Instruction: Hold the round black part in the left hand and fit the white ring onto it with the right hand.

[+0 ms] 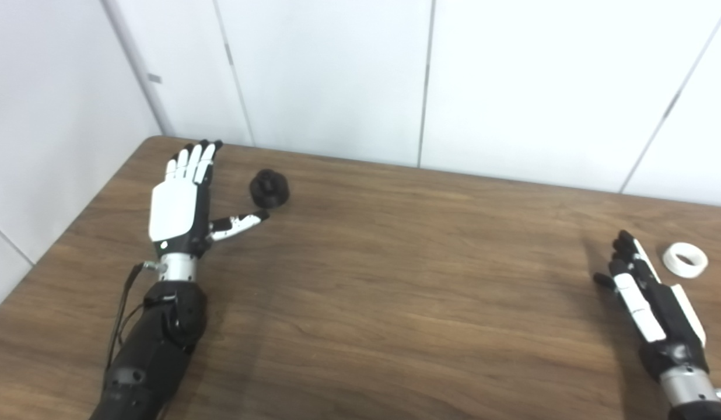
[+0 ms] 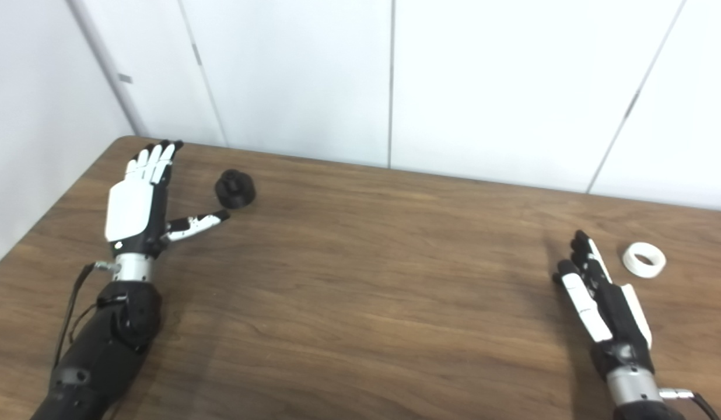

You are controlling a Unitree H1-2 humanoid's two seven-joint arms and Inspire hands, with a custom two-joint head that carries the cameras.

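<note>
Both black forearms run off the bottom edge; the brown wooden table (image 1: 360,303) is cut at bottom, left and right.

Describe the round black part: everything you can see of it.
The round black part is a small, dark, matte disc with a raised knob on top, plastic by its look. It sits flat on the wooden table near the far left corner, unheld. The open left hand lies beside it, thumb tip close, contact unclear. Fine detail is too blurred.
</note>
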